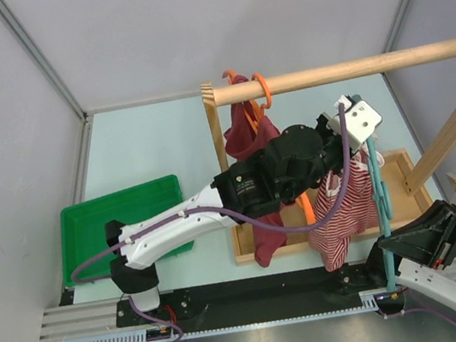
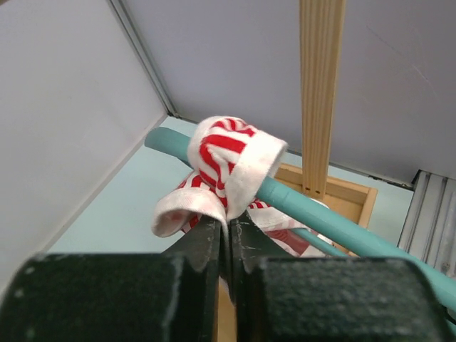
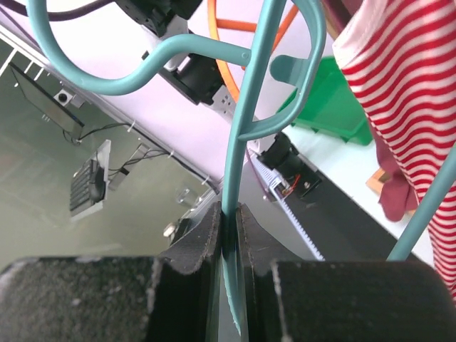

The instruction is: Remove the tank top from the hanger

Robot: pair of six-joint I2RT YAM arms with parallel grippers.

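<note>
Tank top [image 1: 338, 210], red-and-white striped, hangs on the teal hanger [image 1: 379, 190] near the wooden rail [image 1: 351, 70]. The left arm is stretched out across to the right. The left pincer [image 2: 229, 226] is pinching a strap that loops over the hanger's arm. The right arm is angled upward, and the right pincer [image 3: 228, 214] is clamped on the hanger's other arm.

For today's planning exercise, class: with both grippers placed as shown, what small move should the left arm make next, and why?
Probably the left gripper, shut on the striped strap, should slide it along the teal hanger toward the free end just beyond and off. The strap is looped over that bar, and the right gripper clamps the hanger's other arm, bracing it.
</note>
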